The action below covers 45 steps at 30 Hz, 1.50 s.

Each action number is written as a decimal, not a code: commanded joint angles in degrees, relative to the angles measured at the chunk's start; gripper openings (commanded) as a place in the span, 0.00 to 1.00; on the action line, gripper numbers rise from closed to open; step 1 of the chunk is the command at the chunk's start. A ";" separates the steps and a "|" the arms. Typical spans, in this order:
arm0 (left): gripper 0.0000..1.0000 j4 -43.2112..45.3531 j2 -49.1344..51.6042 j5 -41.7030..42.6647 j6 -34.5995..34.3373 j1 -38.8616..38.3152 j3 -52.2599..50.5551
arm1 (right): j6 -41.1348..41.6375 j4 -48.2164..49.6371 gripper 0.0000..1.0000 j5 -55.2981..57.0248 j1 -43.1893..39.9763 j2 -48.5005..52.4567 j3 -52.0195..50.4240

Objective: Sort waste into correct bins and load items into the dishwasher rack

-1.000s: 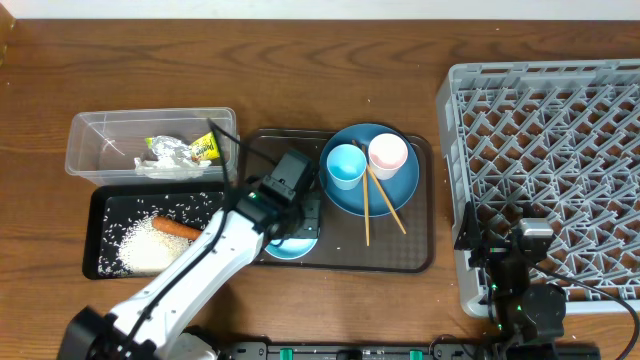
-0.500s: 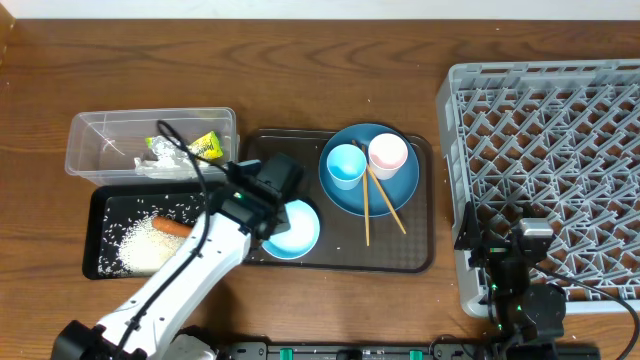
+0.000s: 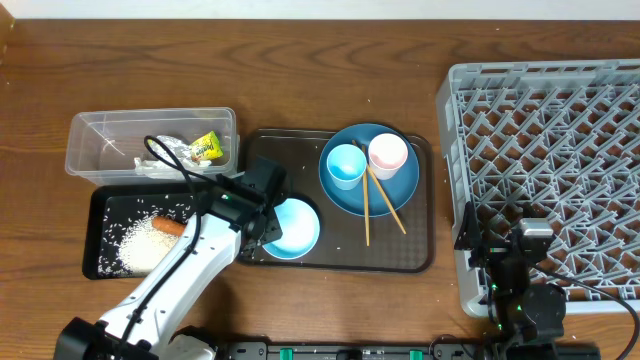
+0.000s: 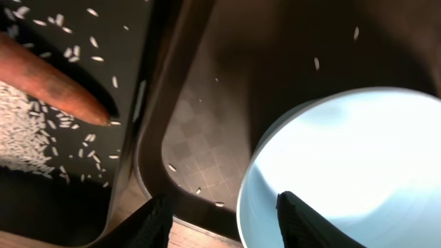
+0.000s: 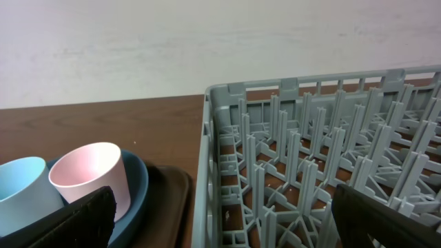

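Observation:
The light-blue bowl stands upright on the brown serving tray. My left gripper is open across the bowl's left rim, one finger inside and one outside over the tray. The carrot and rice lie in the black tray. The clear tub holds the wrapper and white tissue. A blue cup, pink cup and chopsticks rest on the dark-blue plate. My right gripper is open wide at the rack's near-left corner.
A few stray rice grains lie on the brown tray floor beside the bowl. The rack's grey wall stands right in front of the right gripper, with the brown tray just left of it. A cable loops over the clear tub.
My left gripper has opened and drawn back to the left, uncovering the light-blue bowl on the brown tray. The right arm has not moved.

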 commanded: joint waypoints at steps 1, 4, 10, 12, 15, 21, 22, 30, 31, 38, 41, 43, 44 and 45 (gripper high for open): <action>0.53 0.33 -0.31 1.18 1.81 0.22 -0.61 | -0.20 -0.22 0.99 -0.04 0.07 -0.09 -0.09; 0.53 0.33 -0.31 0.61 1.79 0.22 -0.61 | -0.20 -0.22 0.99 -0.04 0.07 -0.09 -0.09; 0.24 0.15 -0.33 0.68 3.78 0.20 -0.61 | -0.20 -0.22 0.99 -0.04 0.07 -0.09 -0.09; 0.24 0.15 -0.33 0.74 4.17 0.20 -0.61 | -0.20 -0.22 0.99 -0.04 0.07 -0.09 -0.09; 0.25 0.31 -0.33 1.31 4.20 0.20 -0.61 | -0.20 -0.22 0.99 -0.04 0.07 -0.09 -0.09; 0.25 1.86 -0.33 4.85 10.10 0.26 -0.59 | -0.20 -0.22 0.99 -0.04 0.07 -0.09 -0.09; 0.25 2.29 -0.33 6.19 11.56 0.26 -0.55 | -0.20 -0.24 0.99 -0.04 0.07 -0.09 -0.09; 0.32 2.73 -0.37 5.90 14.36 0.26 -0.28 | -0.20 -0.22 0.99 -0.04 0.07 -0.09 -0.09; 0.32 2.73 -0.37 5.14 14.47 0.26 -0.28 | -0.20 -0.22 0.99 -0.04 0.07 -0.09 -0.09; 0.43 2.05 -0.35 3.17 14.43 0.26 -0.31 | -0.20 -0.22 0.99 -0.04 0.07 -0.09 -0.09; 0.49 1.95 -0.33 3.19 14.43 0.26 -0.31 | -0.20 -0.22 0.99 -0.04 0.07 -0.09 -0.09; 0.49 1.86 -0.33 3.21 14.43 0.26 -0.31 | -0.20 -0.22 0.99 -0.04 0.07 -0.09 -0.09; 0.49 1.86 -0.31 3.39 14.43 0.26 -0.31 | -0.20 -0.22 0.99 -0.04 0.07 -0.09 -0.09; 0.49 1.86 -0.31 3.61 14.45 0.26 -0.31 | -0.20 -0.22 0.99 -0.04 0.07 -0.09 -0.09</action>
